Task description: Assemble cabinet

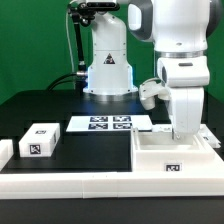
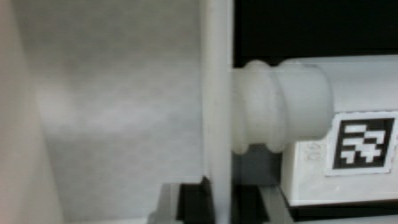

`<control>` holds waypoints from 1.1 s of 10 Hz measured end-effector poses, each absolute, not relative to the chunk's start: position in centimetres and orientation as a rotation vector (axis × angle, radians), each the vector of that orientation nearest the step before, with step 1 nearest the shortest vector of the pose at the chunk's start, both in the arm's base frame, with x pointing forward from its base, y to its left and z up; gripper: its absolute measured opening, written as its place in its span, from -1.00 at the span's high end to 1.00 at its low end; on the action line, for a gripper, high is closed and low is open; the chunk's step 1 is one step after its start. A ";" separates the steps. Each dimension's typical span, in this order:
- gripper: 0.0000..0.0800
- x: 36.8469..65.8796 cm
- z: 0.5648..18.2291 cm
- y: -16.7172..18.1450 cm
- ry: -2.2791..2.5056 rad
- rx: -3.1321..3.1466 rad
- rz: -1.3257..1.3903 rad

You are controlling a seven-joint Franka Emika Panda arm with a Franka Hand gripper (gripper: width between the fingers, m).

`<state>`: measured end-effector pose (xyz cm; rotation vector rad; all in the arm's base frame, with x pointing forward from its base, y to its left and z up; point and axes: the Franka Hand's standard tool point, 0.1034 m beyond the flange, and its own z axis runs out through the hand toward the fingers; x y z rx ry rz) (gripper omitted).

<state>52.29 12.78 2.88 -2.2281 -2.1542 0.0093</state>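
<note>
Left on the tabletop (image 1: pixel 95 152), a small tagged drawer block (image 1: pixel 40 140) lies apart, probably awaiting fitting. The marker board (image 1: pixel 110 123) lies centre. At the exterior view's right, the cabinet box (image 1: pixel 150 158) stands just behind the border rail (image 1: pixel 80 186), likely for bracing. The pincer (image 2: pixel 217 203) straddles a thin white wall, apparently the box's. It is most likely clamped.

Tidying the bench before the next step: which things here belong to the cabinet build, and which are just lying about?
Belongs to the job:
- large white cabinet box
- small tagged drawer block

Not part of it:
- marker board
- low white border rail
</note>
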 end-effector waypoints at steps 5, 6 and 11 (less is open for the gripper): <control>0.31 52.3 2.8 12.6 -2.149 -2.231 0.011; -0.15 52.2 2.8 12.6 -2.149 -2.232 0.012; -0.61 52.2 2.8 12.5 -2.147 -2.233 0.013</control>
